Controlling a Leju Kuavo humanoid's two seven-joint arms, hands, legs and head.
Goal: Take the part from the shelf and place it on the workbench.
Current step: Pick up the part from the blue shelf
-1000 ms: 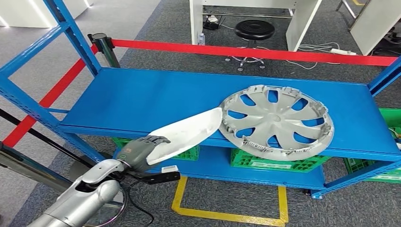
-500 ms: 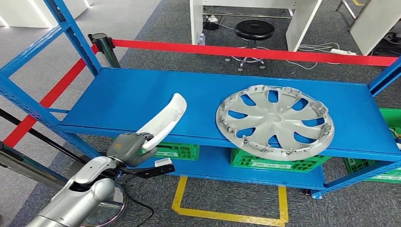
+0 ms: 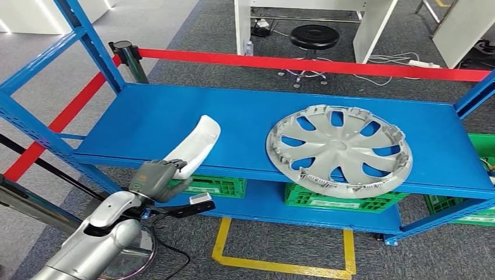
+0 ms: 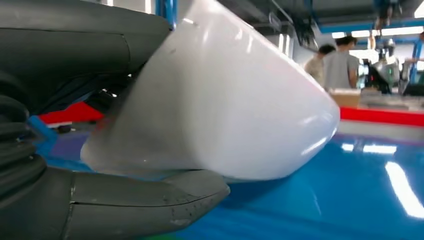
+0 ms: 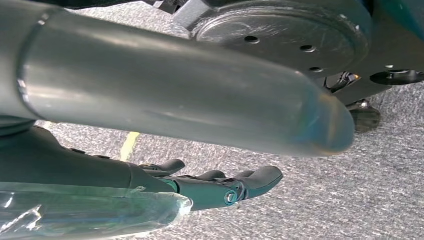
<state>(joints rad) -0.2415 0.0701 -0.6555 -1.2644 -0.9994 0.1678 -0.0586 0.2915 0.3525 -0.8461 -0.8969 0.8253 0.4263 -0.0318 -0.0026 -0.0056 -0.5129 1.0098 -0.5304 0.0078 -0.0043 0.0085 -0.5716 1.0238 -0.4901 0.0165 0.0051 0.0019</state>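
A white curved plastic part [image 3: 195, 143] is gripped at its lower end by my left hand [image 3: 153, 179], just off the front edge of the blue shelf [image 3: 169, 111]. The part tilts up and away over the shelf's left half, apart from the grey hubcap [image 3: 338, 149] lying on the right half. Up close in the left wrist view, the white part [image 4: 225, 100] sits between my thick thumb [image 4: 125, 205] and the darker fingers above it. My right hand [image 5: 220, 185] hangs over grey carpet with its fingers stretched out and nothing in them.
Green crates [image 3: 327, 198] stand on the lower shelf level. Red barrier tape [image 3: 303, 63] runs behind the shelf, with a black stool [image 3: 314, 38] beyond it. Blue uprights [image 3: 87, 41] frame the left side. Yellow floor tape [image 3: 280, 262] marks the carpet in front.
The white part has swung from lying flat toward the hubcap to tilting upward, and has shifted left with my left hand, away from the hubcap.
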